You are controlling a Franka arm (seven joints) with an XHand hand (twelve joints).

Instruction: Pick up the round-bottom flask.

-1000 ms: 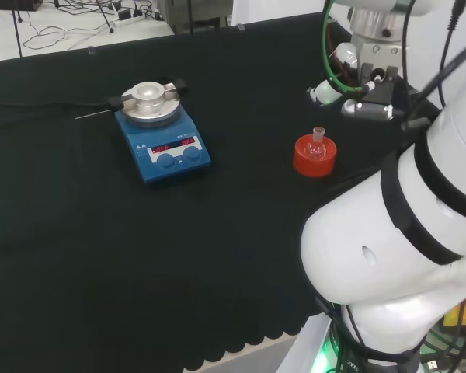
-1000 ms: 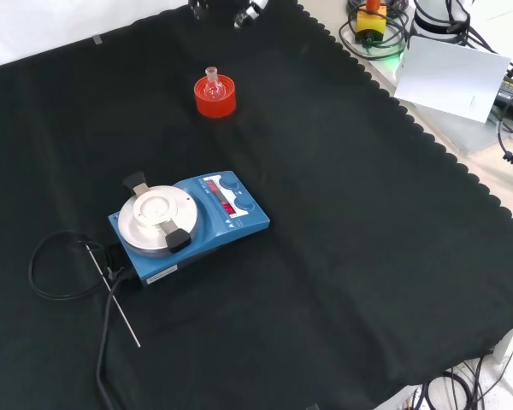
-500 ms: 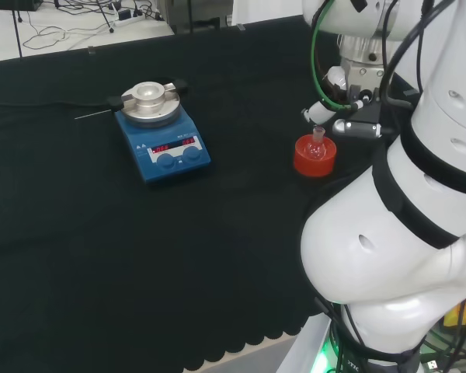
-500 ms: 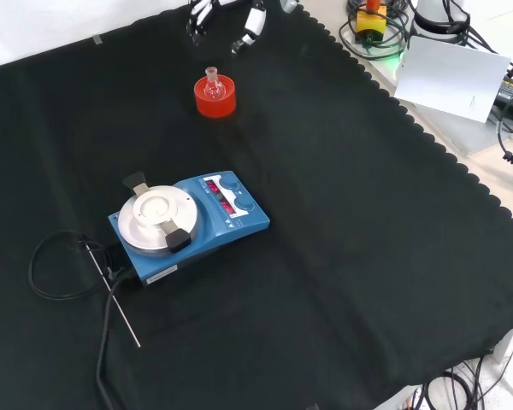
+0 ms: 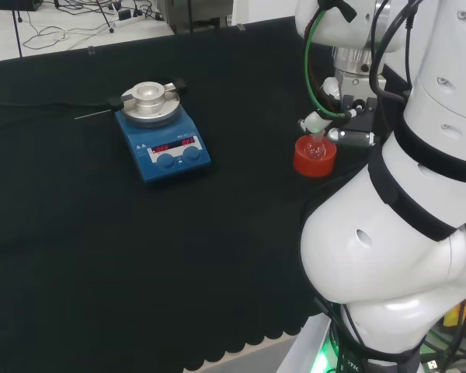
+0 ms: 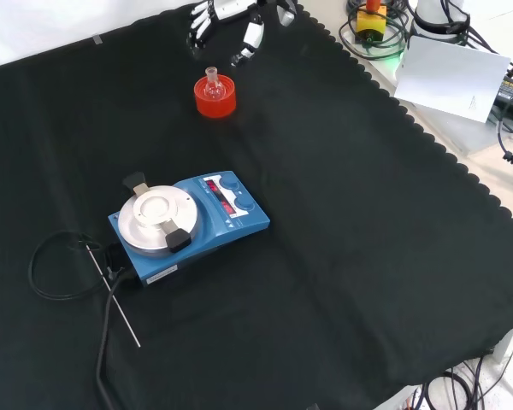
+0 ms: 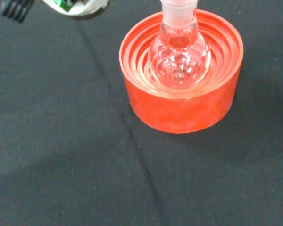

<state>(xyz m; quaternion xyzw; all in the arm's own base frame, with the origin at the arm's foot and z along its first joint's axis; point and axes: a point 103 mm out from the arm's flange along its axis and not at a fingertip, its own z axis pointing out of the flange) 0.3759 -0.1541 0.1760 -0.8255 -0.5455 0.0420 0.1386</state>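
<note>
A small clear round-bottom flask (image 6: 211, 82) stands upright in a red ribbed ring stand (image 6: 215, 98) on the black cloth; in the wrist view the flask (image 7: 179, 52) sits centred in the stand (image 7: 181, 103). In the head view the flask (image 5: 317, 144) and its stand (image 5: 312, 159) lie just left of the arm's links. The hand (image 6: 227, 17) hovers above and just beyond the flask in the front view, fingers (image 6: 250, 38) spread and pointing down, holding nothing. In the head view the hand (image 5: 320, 122) is directly over the flask's neck, apart from it.
A blue hotplate stirrer (image 6: 188, 222) with a round metal top stands in the middle of the cloth, also seen in the head view as the stirrer (image 5: 161, 132). Its black cable (image 6: 56, 265) and a thin metal rod (image 6: 115, 299) lie to its left in the front view.
The hand has come almost straight down to just above the flask's neck. The flask and stand have not moved.
</note>
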